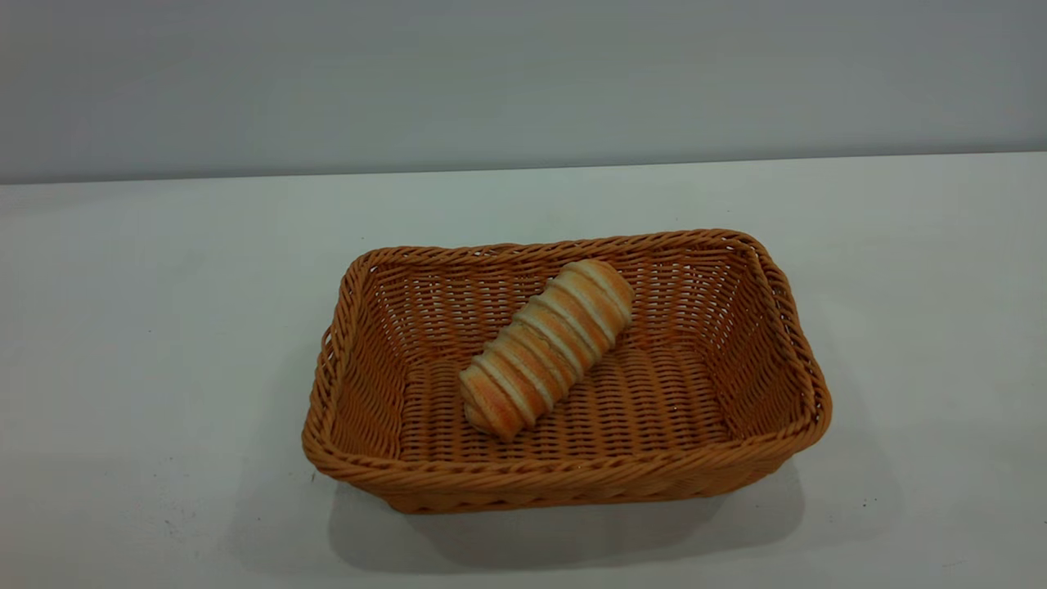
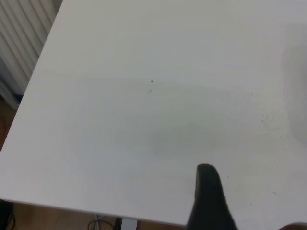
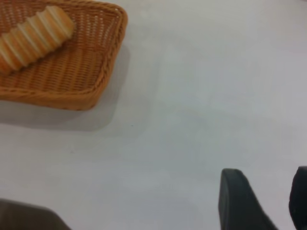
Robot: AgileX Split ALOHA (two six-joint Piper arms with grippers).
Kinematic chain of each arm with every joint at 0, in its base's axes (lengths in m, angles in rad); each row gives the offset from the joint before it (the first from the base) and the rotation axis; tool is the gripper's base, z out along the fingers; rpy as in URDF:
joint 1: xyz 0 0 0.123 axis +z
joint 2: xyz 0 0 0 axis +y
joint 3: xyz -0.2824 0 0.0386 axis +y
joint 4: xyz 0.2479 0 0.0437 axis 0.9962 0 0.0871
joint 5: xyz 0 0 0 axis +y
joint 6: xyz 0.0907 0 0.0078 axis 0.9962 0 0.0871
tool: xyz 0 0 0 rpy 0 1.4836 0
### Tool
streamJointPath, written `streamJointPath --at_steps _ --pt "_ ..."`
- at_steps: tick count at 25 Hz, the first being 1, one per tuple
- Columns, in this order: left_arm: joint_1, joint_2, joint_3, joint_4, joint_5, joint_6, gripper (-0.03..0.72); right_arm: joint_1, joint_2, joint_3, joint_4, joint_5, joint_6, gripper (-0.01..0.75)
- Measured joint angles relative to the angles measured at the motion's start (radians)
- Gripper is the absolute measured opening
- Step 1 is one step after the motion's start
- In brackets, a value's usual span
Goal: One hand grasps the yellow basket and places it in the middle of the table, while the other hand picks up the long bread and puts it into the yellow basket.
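One long bread [image 1: 546, 348] inside yellow basket [image 1: 773, 286].

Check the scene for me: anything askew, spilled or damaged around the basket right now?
Nothing stands out. The long bread lies diagonally inside the yellow basket, which sits flat on the table. Only tiny dark specks mark the tabletop.

Baskets: one, the yellow basket [image 1: 564, 483], standing near the middle of the table.
Breads: one, the long bread [image 1: 546, 347], lying slantwise inside the basket.
Tables: one, the table [image 1: 147, 327], white.
Grippers seen: two, the left gripper [image 2: 230, 211] with one dark finger showing, the right gripper [image 3: 271, 201] with two dark fingers showing, apart from each other.
Tiny dark specks on the table: a few.
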Motion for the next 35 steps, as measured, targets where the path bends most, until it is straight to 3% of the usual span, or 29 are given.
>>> streamJointPath --at_steps 35 --pt "0.0 0.0 0.0 0.0 -0.001 0.0 0.559 -0.018 -0.001 0.0 0.0 0.0 0.0 0.305"
